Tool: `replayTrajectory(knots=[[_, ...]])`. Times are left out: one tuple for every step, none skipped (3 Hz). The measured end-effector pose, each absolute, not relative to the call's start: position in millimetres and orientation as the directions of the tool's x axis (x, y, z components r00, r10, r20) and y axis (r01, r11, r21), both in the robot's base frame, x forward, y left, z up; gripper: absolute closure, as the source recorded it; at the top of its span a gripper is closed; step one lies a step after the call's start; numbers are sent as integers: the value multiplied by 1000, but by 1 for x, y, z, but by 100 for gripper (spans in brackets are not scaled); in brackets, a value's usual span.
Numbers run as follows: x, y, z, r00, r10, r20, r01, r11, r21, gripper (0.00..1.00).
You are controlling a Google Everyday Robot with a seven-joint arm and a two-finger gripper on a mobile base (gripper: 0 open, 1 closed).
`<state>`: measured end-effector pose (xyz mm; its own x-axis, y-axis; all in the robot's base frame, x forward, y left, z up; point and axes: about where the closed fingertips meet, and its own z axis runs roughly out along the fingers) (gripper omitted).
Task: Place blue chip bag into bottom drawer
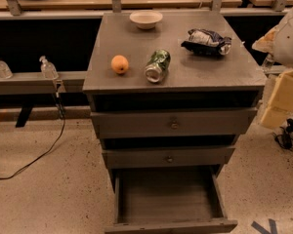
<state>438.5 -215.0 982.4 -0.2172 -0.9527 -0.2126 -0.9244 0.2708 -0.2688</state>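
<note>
A grey cabinet with three drawers stands on a speckled floor, seen from above and in front. On its worktop (132, 43) lie four things: a white bowl (146, 19) at the back edge; a round orange fruit (119, 64) near the front left; a crushed green soda can (157, 66) on its side just right of the fruit; and the blue chip bag (206, 41) – crumpled, dark navy with silvery patches – lying flat towards the back right, well apart from the can. The two upper drawers (173, 123), each with a small round knob, sit nearly shut; the bottom drawer (171, 226) is pulled far out towards the viewer, its deep box open to view. The robot's claw (278, 104) – pale beige blocks under a white arm – hangs at the right edge of the view, beside the cabinet's right side and above the worktop's level, apart from the bag; whether it is released or clenched I cannot tell. Two small clear bottles (48, 68) stand on a ledge at the left.
</note>
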Motion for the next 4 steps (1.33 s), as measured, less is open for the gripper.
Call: replayTrajectory(knots=[[438,-215,982,-217,-953,-213,-924,271,-269,0],[483,-229,992,-169,-968,-187,-913,225,-340,0],[578,-254,988,-71,-988,-134,-888,123,-442,0],[689,-261,978,15,-988,-151,-826,73,-559,0]])
